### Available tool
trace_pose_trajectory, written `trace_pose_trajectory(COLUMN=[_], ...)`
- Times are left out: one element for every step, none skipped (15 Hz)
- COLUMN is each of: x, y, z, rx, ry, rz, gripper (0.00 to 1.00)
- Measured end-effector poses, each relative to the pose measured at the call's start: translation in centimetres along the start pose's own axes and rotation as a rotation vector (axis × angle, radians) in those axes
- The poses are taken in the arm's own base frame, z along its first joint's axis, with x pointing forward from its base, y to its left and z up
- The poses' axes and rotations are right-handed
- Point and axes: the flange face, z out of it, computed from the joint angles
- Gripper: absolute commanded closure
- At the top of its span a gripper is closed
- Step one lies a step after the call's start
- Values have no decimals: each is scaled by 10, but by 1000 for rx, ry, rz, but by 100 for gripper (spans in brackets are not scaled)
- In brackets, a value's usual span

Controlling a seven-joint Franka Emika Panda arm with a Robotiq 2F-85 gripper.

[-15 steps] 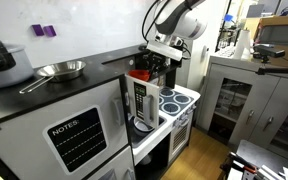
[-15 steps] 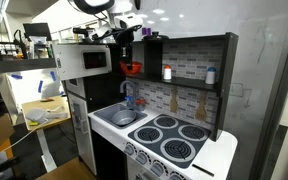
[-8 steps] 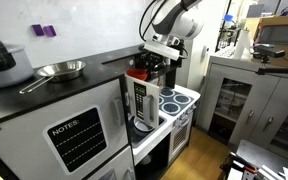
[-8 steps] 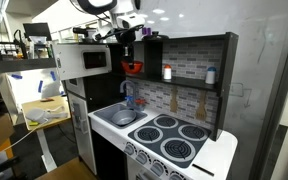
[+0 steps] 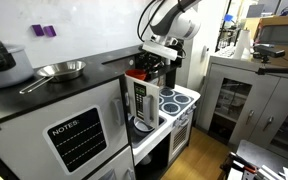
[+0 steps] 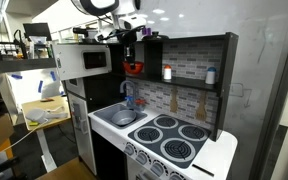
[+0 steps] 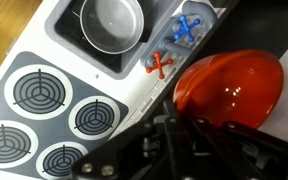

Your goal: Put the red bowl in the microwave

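Note:
My gripper (image 7: 184, 128) is shut on the rim of the red bowl (image 7: 229, 84) and holds it on the toy kitchen's upper shelf. In both exterior views the red bowl (image 5: 137, 73) (image 6: 133, 68) sits under the gripper (image 5: 148, 62) (image 6: 127, 52), on the upper shelf. The microwave (image 6: 88, 60) is a white box with a dark window, just beside the bowl. In an exterior view its white door with the dark panel (image 5: 141, 100) stands below the bowl. The fingertips are dark and partly hidden by the bowl.
A silver pot (image 7: 112, 22) sits in the sink, with blue and red tap handles (image 7: 181, 30) beside it. Several stove burners (image 7: 44, 95) lie on the white top. A dark shelf with small bottles (image 6: 184, 70) is behind. A frying pan (image 5: 60, 70) lies on the black countertop.

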Motion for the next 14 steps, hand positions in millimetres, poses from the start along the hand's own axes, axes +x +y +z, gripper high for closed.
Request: trace_pose_trajectory(x=[0,0,0,1,1,0,0,0,0,0,-1,-2,-3,-4], y=[0,-1,-1,-2,-2,-2,-2,-3,-4,-5,-6,-7,-7,-7], z=[0,1,1,1,1,2,2,3,5,6,6,7,8,10], rx=[0,-1,-1,-3,-4,-6,-8,-10,-11,-12,-12,-12,-13,-16], ry=[0,0,1,2,3,3,3,3,3,3,3,2,0,-3], rz=[-1,-2,-4,-6,-9,-11,-13,-16,-19,-21,-23,-26,-28,-29], gripper=[98,98,98,98,94,68,66,61,53,47,38,32,25,19])
